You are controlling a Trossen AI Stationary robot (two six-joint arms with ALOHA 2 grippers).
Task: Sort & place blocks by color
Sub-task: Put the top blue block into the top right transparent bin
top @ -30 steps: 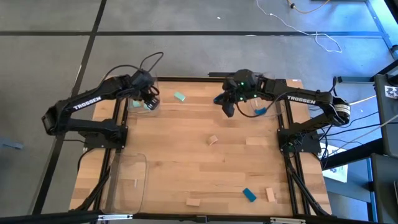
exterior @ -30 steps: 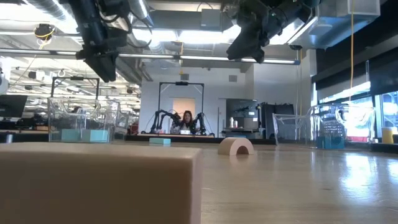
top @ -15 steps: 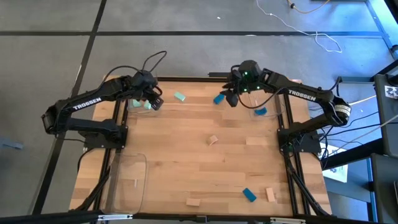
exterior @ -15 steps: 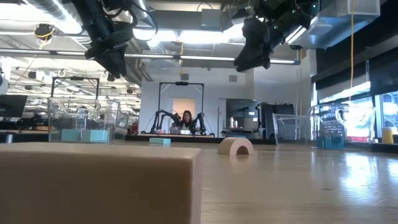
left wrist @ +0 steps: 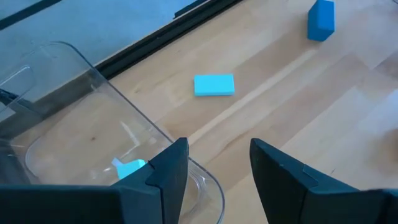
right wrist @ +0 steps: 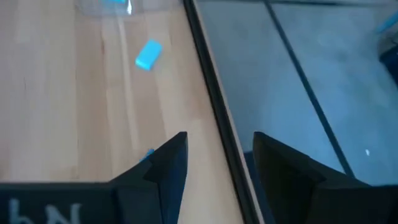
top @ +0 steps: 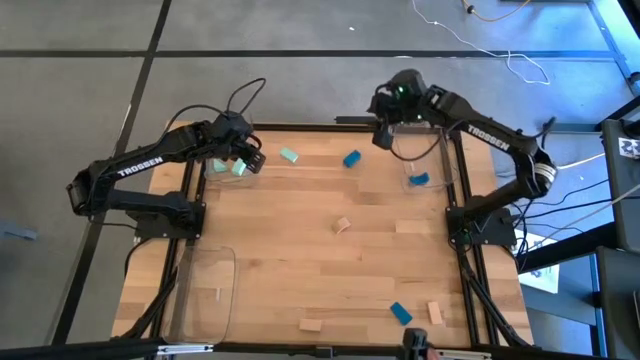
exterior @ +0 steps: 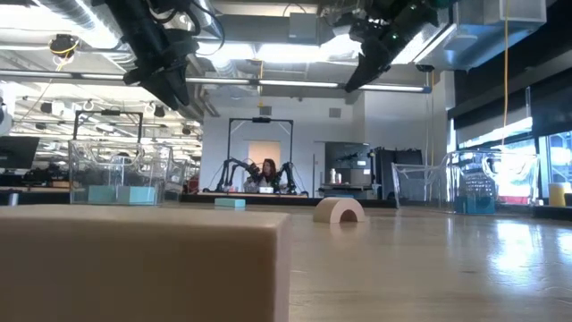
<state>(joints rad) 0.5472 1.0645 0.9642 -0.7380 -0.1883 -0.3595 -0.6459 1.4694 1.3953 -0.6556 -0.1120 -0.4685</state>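
My left gripper point(top: 252, 160) hangs open above the table, beside the clear far-left tray point(top: 226, 176), which holds two mint-teal blocks point(top: 238, 168). My right gripper point(top: 381, 136) hangs open high over the table's far edge, nothing between its fingers. A mint-teal block point(top: 289, 155) and a deep blue block point(top: 351, 158) lie on the table between the grippers. Both show in the left wrist view, the teal one point(left wrist: 214, 85) and the blue one point(left wrist: 321, 20). A blue block point(top: 418, 180) lies in the far-right tray point(top: 425, 160). A wooden arch point(top: 342, 225) stands mid-table.
Near the front edge lie a blue block point(top: 401, 313) and two wood blocks point(top: 310, 324) point(top: 434, 312); one fills the low view's foreground point(exterior: 143, 264). A clear tray point(top: 205, 290) sits at the near left. A person sits far off in the room behind point(exterior: 267, 172).
My right gripper has drawn away from the blue block, up and toward the table's far edge, rolling as it went. The blue block stays on the table where it was. My left gripper has turned a little in place.
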